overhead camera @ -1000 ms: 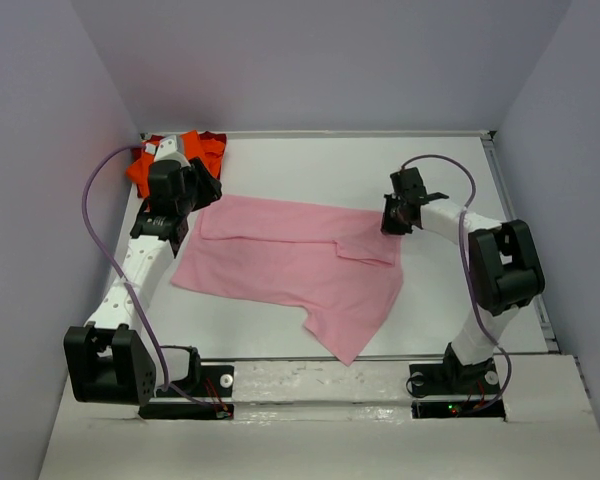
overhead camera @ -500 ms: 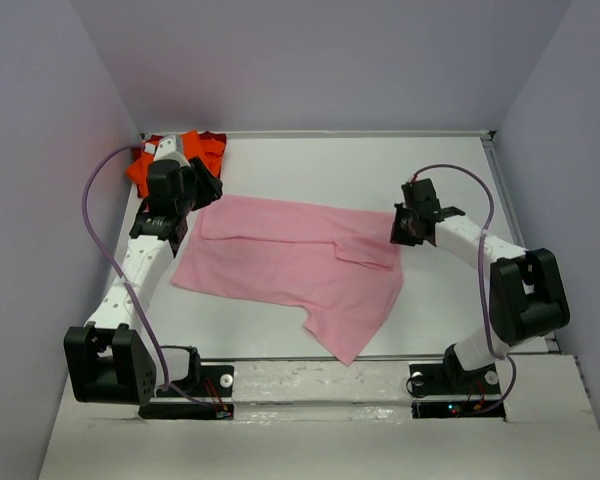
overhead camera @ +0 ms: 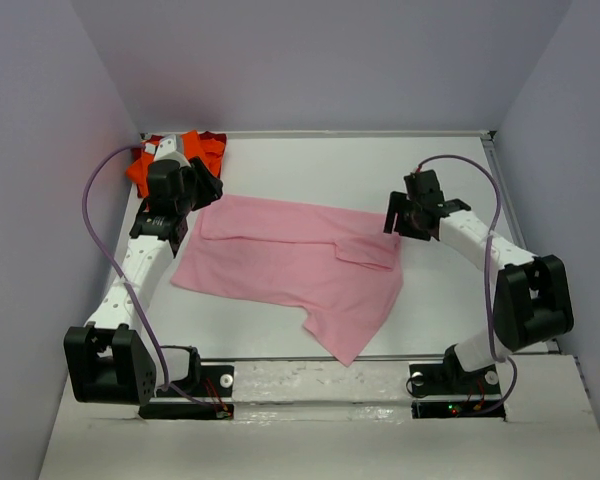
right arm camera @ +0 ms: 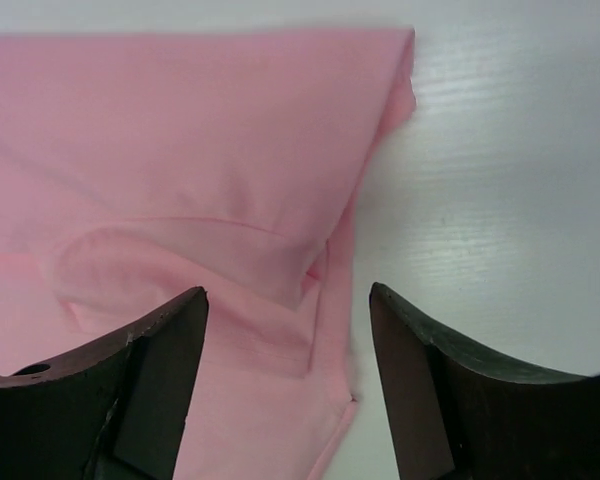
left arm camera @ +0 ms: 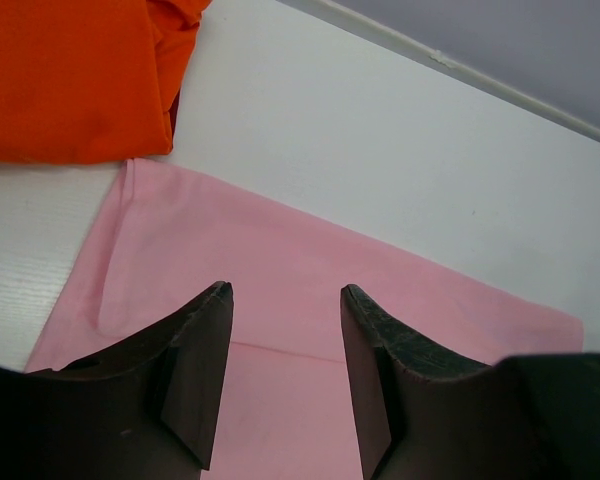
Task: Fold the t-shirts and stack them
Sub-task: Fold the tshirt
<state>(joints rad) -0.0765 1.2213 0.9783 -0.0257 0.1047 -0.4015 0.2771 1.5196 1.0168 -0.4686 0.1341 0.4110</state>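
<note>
A light pink t-shirt (overhead camera: 280, 265) lies spread flat in the middle of the table, with a sleeve folded in at its right edge (right arm camera: 230, 250). A bright orange t-shirt (overhead camera: 205, 150) is bunched at the far left corner (left arm camera: 70, 80), and a thin dark red strip (left arm camera: 172, 108) shows under its edge. My left gripper (overhead camera: 206, 190) hovers open over the pink shirt's far left corner (left arm camera: 285, 292), holding nothing. My right gripper (overhead camera: 394, 222) is open above the pink shirt's right edge (right arm camera: 288, 292), one finger over cloth, the other over bare table.
The white table (overhead camera: 330, 165) is boxed in by grey walls on three sides, with a raised rail (overhead camera: 500, 190) along its right side. The arm bases (overhead camera: 180, 385) stand at the near edge.
My right gripper has gone from shut to open and lifted and shifted slightly to the right at the pink shirt's right edge, its elbow swinging out to the right. The left arm and the shirts have not moved.
</note>
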